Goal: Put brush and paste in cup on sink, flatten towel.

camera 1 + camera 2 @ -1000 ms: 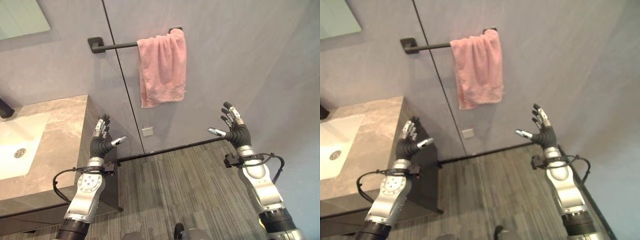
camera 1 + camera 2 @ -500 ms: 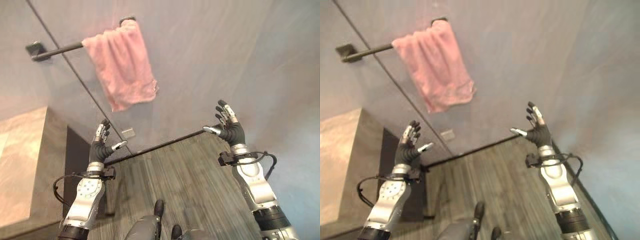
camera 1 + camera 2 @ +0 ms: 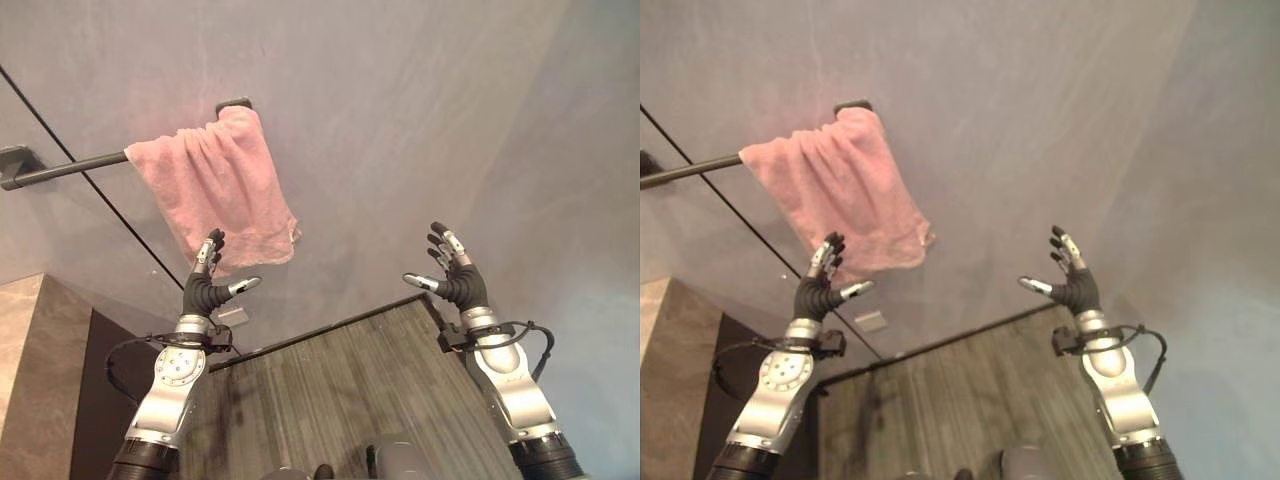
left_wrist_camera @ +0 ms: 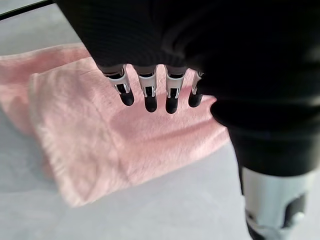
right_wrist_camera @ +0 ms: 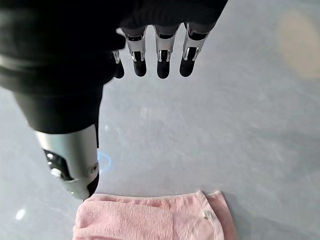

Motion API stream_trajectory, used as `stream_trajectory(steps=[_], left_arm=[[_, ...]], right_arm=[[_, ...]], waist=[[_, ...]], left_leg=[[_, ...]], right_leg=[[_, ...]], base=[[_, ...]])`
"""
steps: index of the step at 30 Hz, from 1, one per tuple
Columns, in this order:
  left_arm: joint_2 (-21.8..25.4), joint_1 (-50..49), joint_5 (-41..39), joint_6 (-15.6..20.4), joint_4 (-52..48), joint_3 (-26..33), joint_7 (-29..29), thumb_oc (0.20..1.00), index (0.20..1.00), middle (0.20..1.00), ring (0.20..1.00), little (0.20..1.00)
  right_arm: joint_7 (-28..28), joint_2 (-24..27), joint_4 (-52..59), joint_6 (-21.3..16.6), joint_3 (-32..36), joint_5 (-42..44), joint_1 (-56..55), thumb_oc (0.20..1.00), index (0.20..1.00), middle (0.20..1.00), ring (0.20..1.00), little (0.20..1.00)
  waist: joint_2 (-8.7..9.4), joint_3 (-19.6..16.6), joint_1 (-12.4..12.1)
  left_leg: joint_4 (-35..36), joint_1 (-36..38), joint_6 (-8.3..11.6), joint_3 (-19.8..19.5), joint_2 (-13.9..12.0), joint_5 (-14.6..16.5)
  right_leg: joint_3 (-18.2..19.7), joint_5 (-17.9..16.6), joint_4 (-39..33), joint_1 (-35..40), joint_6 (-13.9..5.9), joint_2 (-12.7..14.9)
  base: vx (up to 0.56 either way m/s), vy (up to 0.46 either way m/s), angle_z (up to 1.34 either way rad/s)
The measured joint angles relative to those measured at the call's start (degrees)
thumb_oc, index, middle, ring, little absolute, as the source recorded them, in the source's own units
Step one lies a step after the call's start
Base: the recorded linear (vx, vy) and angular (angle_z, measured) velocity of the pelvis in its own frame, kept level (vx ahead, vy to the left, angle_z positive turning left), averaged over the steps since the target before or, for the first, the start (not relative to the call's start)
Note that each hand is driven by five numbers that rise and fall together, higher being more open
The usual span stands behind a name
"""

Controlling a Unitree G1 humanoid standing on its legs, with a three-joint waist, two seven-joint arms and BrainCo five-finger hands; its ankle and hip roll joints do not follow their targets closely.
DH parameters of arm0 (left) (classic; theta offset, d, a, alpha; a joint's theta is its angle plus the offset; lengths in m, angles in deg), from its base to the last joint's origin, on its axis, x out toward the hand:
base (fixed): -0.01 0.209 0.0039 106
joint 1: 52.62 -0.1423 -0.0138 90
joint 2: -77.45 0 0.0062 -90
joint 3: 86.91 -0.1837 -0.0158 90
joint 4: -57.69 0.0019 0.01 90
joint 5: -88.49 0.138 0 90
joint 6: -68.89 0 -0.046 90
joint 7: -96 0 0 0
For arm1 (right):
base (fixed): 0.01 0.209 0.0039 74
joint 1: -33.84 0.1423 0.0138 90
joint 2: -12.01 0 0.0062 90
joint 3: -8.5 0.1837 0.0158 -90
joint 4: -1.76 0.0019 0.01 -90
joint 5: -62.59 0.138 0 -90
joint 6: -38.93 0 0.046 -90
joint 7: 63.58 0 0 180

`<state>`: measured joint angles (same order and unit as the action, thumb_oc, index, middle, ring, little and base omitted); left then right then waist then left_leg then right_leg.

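Both hands up, fingers spread, holding nothing.
My left hand [image 3: 207,288] is in front of the pink towel's lower part; my right hand [image 3: 455,280] is well apart to its right. Towel hangs bunched at the right end of the wall bar [image 3: 62,168].

Left hand [image 3: 205,285] and right hand [image 3: 455,280]: silver fingers with dark tips, silver thumb, black ribbed cover over the back and wrist. Left arm [image 3: 168,392] and right arm [image 3: 512,385]: smooth silver-grey shells, tapered. Round disc [image 3: 180,367] with small dark screw dots on the left forearm. Black cuff [image 3: 545,455] at each shell's lower end.
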<state>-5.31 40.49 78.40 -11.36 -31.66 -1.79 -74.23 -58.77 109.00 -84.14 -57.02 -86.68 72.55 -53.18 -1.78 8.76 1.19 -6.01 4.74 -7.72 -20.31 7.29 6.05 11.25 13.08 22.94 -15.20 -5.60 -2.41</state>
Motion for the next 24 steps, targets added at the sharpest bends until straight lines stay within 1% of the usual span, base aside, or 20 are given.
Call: stream_trajectory(steps=[1,2,3,4,5,7,8,9,11,14,15,18,19,20,21,22,23,24], left_arm=[[0.75,0.64,0.09,0.03,-0.02,-0.41,-0.05,1.0,1.0,1.0,1.0,1.0],[1.12,0.73,0.41,0.02,-0.03,-0.54,-0.16,1.0,1.0,1.0,1.0,1.0],[1.11,0.39,1.22,-0.01,-0.06,-0.61,-0.31,1.0,1.0,1.0,1.0,1.0],[1.13,-0.17,1.68,0.0,-0.3,-0.69,-0.47,1.0,1.0,1.0,1.0,1.0],[1.05,-0.31,1.67,0.01,-0.47,-0.8,-0.5,1.0,1.0,1.0,1.0,1.0],[1.02,-0.29,1.67,0.01,-1.49,-0.86,-0.97,1.0,1.0,1.0,1.0,1.0],[1.01,-0.28,1.67,0.04,-2.27,-0.86,-1.22,1.0,1.0,1.0,1.0,1.0],[1.01,-0.31,1.62,0.01,-2.6,-0.87,-1.28,1.0,1.0,1.0,1.0,1.0],[1.01,-0.36,1.62,0.02,-2.6,-0.92,-1.33,1.0,1.0,1.0,1.0,1.0],[0.97,-0.4,1.58,0.01,-2.6,-0.87,-1.36,1.0,1.0,1.0,1.0,1.0],[0.93,-0.44,1.58,0.01,-2.6,-0.89,-1.37,1.0,1.0,1.0,1.0,1.0],[0.78,0.26,1.58,0.01,-2.47,-1.05,-1.59,1.0,1.0,1.0,1.0,1.0],[0.65,1.88,1.55,-0.02,-1.3,-2.08,-1.64,1.0,1.0,1.0,1.0,1.0],[0.51,3.87,1.51,-0.08,0.05,-3.44,-1.77,1.0,1.0,1.0,1.0,1.0],[0.13,5.06,1.31,0.03,0.22,-3.96,-2.01,1.0,1.0,1.0,1.0,1.0],[0.35,5.58,1.07,0.05,0.15,-4.13,-2.05,1.0,1.0,1.0,1.0,1.0],[0.53,5.56,0.98,0.04,0.16,-4.15,-2.0,1.0,1.0,1.0,1.0,1.0],[0.78,5.57,0.97,0.04,0.3,-4.25,-2.03,1.0,1.0,1.0,1.0,1.0]], right_arm=[[0.12,0.06,-0.01,0.0,0.08,0.01,-0.01,1.0,1.0,1.0,1.0,1.0],[0.11,-0.1,0.01,-0.01,0.05,0.1,-0.13,1.0,1.0,1.0,1.0,1.0],[0.11,-0.2,-0.05,0.0,0.09,0.14,-0.4,1.0,1.0,1.0,1.0,1.0],[0.11,0.13,-0.1,0.0,0.24,0.21,-0.31,1.0,1.0,1.0,1.0,1.0],[0.14,0.46,-0.18,0.0,0.37,0.23,-0.22,1.0,1.0,1.0,1.0,1.0],[0.12,1.08,-0.19,0.0,0.94,0.28,-0.03,1.0,1.0,1.0,1.0,1.0],[0.14,1.28,-0.19,0.0,1.35,0.31,0.06,1.0,1.0,1.0,1.0,1.0],[0.16,1.72,-0.2,0.0,1.49,0.41,0.59,1.0,1.0,1.0,1.0,1.0],[0.15,1.8,-0.21,-0.02,1.46,0.42,1.12,1.0,1.0,1.0,1.0,1.0],[0.12,1.81,-0.25,-0.02,1.35,0.45,1.23,1.0,1.0,1.0,1.0,1.0],[0.12,1.79,-0.26,-0.02,1.28,0.46,1.21,1.0,1.0,1.0,1.0,1.0],[0.03,1.85,-0.47,-0.03,1.05,0.48,0.99,1.0,1.0,1.0,1.0,1.0],[0.2,1.94,-0.39,-0.12,1.49,0.48,0.69,1.0,1.0,1.0,1.0,1.0],[0.26,2.48,-0.44,-0.07,1.62,0.5,0.35,1.0,1.0,1.0,1.0,1.0],[0.32,2.79,-0.35,-0.14,1.64,0.5,0.85,1.0,1.0,1.0,1.0,1.0],[0.38,2.81,-0.4,-0.18,1.61,0.5,1.49,1.0,1.0,1.0,1.0,1.0],[0.4,2.75,-0.47,-0.17,1.48,0.48,1.86,1.0,1.0,1.0,1.0,1.0],[0.46,2.68,-0.49,-0.17,1.54,0.48,1.99,1.0,1.0,1.0,1.0,1.0]], waist=[[0.94,-0.17,0.03],[1.63,-0.23,0.17],[2.11,-0.47,0.3],[1.96,-0.77,0.01],[1.25,-1.15,-0.16],[0.39,-1.68,-0.21],[0.36,-1.73,-0.22],[0.37,-1.74,-0.2],[0.4,-1.76,-0.16],[0.01,-1.86,-0.3],[0.07,-1.85,-0.17],[-0.17,-1.91,0.12],[0.39,-1.46,0.61],[0.96,-0.76,2.5],[1.07,-0.15,2.95],[0.71,0.52,2.75],[0.8,0.9,2.44],[1.15,1.3,2.7]], left_leg=[[0.22,-0.29,0.57,-1.19,0.02,0.64],[0.47,0.11,1.49,-2.15,0.08,1.51],[0.06,1.18,2.84,-3.0,0.18,2.02],[-0.18,2.64,4.59,-2.65,-0.51,3.22],[-0.45,2.62,5.34,-2.57,-1.65,3.76],[-0.49,2.26,6.13,-2.56,-3.45,4.2],[-0.48,2.25,6.17,-2.46,-4.15,4.2],[-0.74,2.47,6.7,-2.42,-5.1,3.95],[-0.81,2.74,8.22,-2.08,-5.35,3.02],[-0.79,4.03,8.79,-1.6,-6.11,2.76],[-0.89,4.18,8.88,-1.39,-6.08,2.82],[-0.79,3.73,9.49,-1.42,-6.07,2.62],[-4.16,1.47,11.45,-0.52,-5.24,2.84],[-8.36,-1.71,13.88,3.51,-4.23,2.47],[-10.27,-3.56,13.89,11.91,-4.97,2.48],[-12.1,-4.98,11.95,15.52,-5.66,3.59],[-11.57,-5.46,10.4,16.28,-6.22,4.51],[-12.2,-6.14,10.1,16.06,-6.94,4.82]], right_leg=[[0.73,-2.91,-6.34,-0.38,-0.8,-0.11],[0.32,-5.44,-8.16,-0.47,-1.1,0.43],[-1.16,-9.51,-8.82,0.59,-0.65,0.88],[-3.55,-13.9,-9.17,1.82,1.88,0.8],[-4.51,-13.82,-9.3,2.21,3.59,0.11],[-6.47,-13.93,-11.06,3.17,4.57,-0.89],[-7.19,-14.2,-11.86,3.74,4.81,-1.39],[-8.35,-15.11,-13.88,5.48,6.28,-1.91],[-8.84,-16.36,-16.42,7.48,7.87,-1.96],[-9.29,-16.43,-19.13,10.24,8.03,-2.39],[-9.32,-16.67,-19.72,10.95,8.27,-2.37],[-10.76,-16.57,-20.29,11.42,8.18,-1.92],[-12.88,-16.71,-20.19,11.44,8.02,-0.32],[-15.62,-16.72,-21.26,12.67,7.83,1.55],[-16.62,-15.74,-20.65,11.94,8.54,2.68],[-16.71,-15.63,-20.4,11.64,8.72,2.91],[-16.38,-15.28,-19.28,10.72,8.34,3.58],[-16.21,-15.16,-19.25,10.71,8.2,4.26]], base=[[0.14,-0.104,0.61],[0.08,-0.073,0.67],[0.11,-0.115,0.59],[0.12,-0.115,0.51],[0.15,-0.155,0.37],[0.1,-0.119,0.35],[0.08,-0.113,0.42],[0.08,-0.108,0.37],[0.08,-0.106,0.22],[0.04,-0.05,0.07],[0.04,-0.041,0.07],[-0.04,0.062,0.31],[-0.07,0.078,0.96],[-0.13,0.131,1.3],[-0.07,0.138,1.19],[-0.03,0.169,0.58],[-0.01,0.196,0.31],[-0.02,0.225,0.23]])
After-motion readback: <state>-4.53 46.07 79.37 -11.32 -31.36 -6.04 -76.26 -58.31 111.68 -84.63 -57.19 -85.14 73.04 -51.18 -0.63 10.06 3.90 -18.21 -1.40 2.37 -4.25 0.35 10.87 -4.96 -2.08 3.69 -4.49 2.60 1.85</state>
